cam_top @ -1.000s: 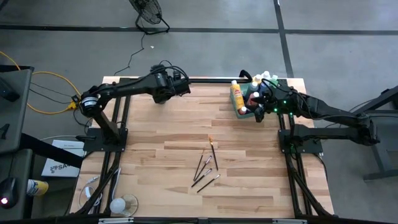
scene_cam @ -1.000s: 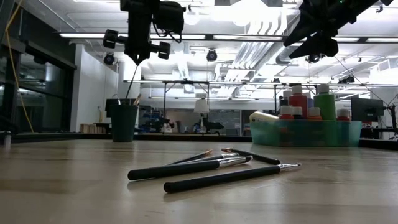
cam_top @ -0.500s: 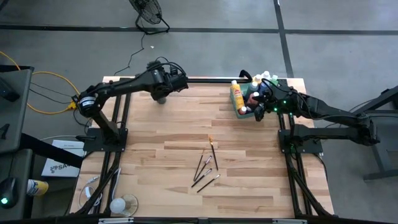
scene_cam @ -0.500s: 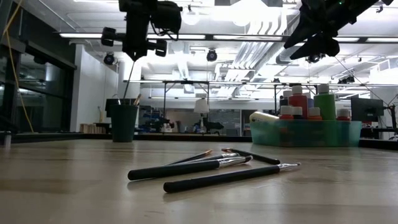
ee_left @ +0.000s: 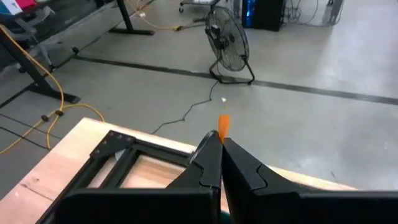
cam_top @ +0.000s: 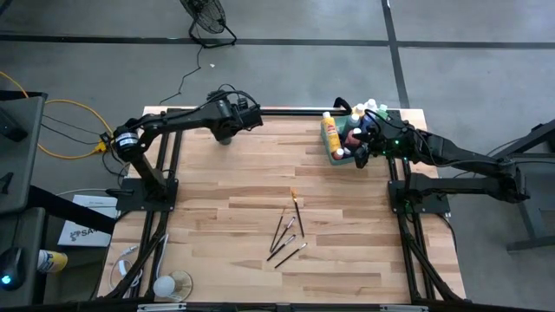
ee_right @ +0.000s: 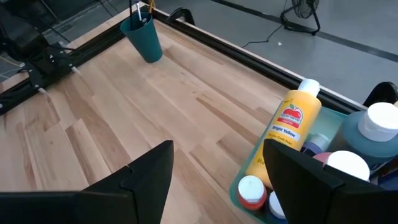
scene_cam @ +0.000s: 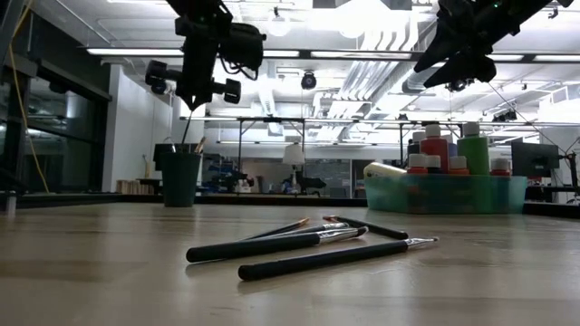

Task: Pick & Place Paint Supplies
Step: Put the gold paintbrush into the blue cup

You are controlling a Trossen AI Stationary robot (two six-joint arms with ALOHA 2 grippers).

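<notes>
My left gripper [scene_cam: 196, 95] hangs over the dark round cup [scene_cam: 180, 177] at the table's far left, shut on a thin paintbrush. The cup [ee_right: 143, 38] holds other brushes upright. Several dark-handled paintbrushes [cam_top: 288, 232] lie loose on the wood at mid-table. Capped paint bottles, among them a yellow one [ee_right: 292, 124], stand in the green tray [scene_cam: 444, 195] at the far right. Above that tray my right gripper [ee_right: 217, 155] stands open with nothing between its fingers. My left gripper pinches the paintbrush between its two shut fingers [ee_left: 208, 155], just below the orange tip [ee_left: 223, 124], which sticks out above them. The fingers point toward the table's far edge and lie across the brush. The handle [scene_cam: 189, 127] hangs down to the cup's mouth.
A black frame rail [ee_left: 124, 146] runs along the table's far edge behind the cup. Bare wood [cam_top: 260, 165] lies between cup, tray and the loose brushes. A floor fan [ee_left: 227, 43] stands beyond the table.
My left gripper, still shut on the brush, has gone toward the table's left edge and sunk a little toward the cup. The brush has come down with it.
</notes>
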